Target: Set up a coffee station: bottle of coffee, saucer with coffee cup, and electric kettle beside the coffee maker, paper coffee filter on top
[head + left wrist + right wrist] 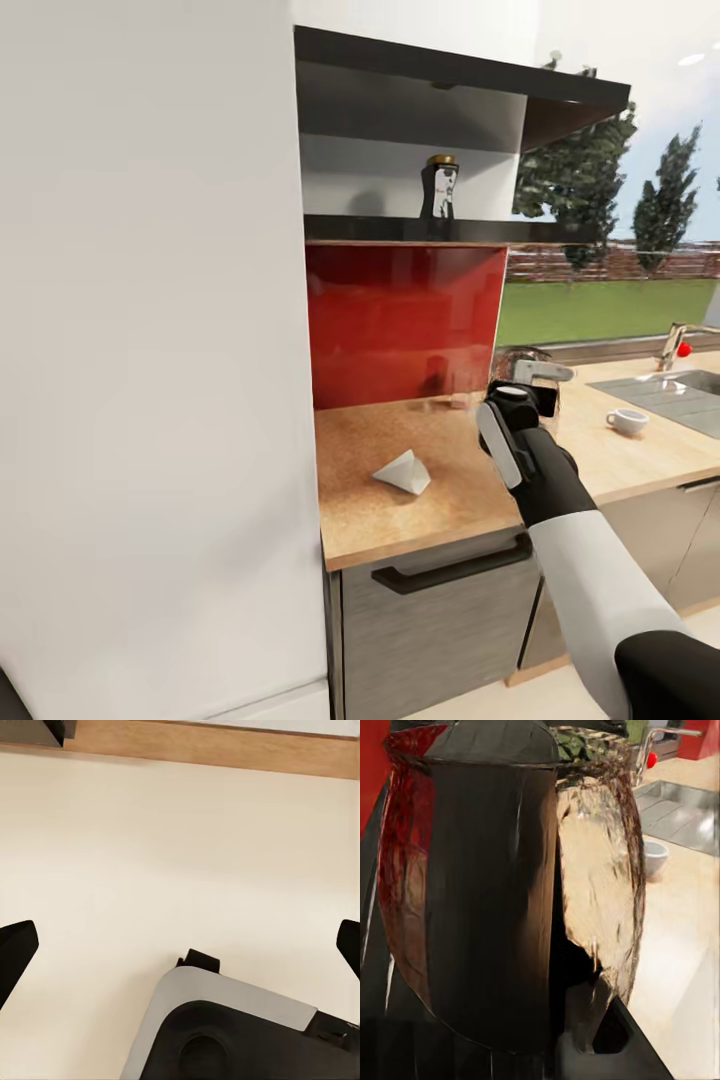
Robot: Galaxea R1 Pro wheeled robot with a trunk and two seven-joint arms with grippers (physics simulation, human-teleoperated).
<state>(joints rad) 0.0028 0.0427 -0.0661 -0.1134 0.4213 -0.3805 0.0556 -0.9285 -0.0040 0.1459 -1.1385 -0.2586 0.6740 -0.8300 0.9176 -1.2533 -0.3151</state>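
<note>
- The right tool (522,402) reaches over the surface (400,505) and sits right against the electric kettle (527,372); the kettle lies just past it, toward 12 o'clock of the wrist in the head view.
- In the right wrist view the electric kettle (510,892) looms very close, its clear glass body upright with its black handle nearest the camera. Whether the right tool is pinching the handle or merely beside it, I cannot tell.
- The paper coffee filter (405,471) lies on the surface at about 8 o'clock of the right tool, apart from it.
- The coffee cup (627,421) stands on the surface at 3 o'clock of the tool, near the sink (672,392), whose basin looks empty. No saucer is visible under the cup.
- The bottle of coffee (438,190) stands upright on the kitchen shelf (400,229), high at about 11 o'clock of the tool, above the red backsplash (400,320).
- The left tool (180,952) shows its two dark fingertips (15,952) spread wide apart with nothing between them, hanging over pale floor (180,855).
- A tap (676,345) with a red knob stands behind the sink.
</note>
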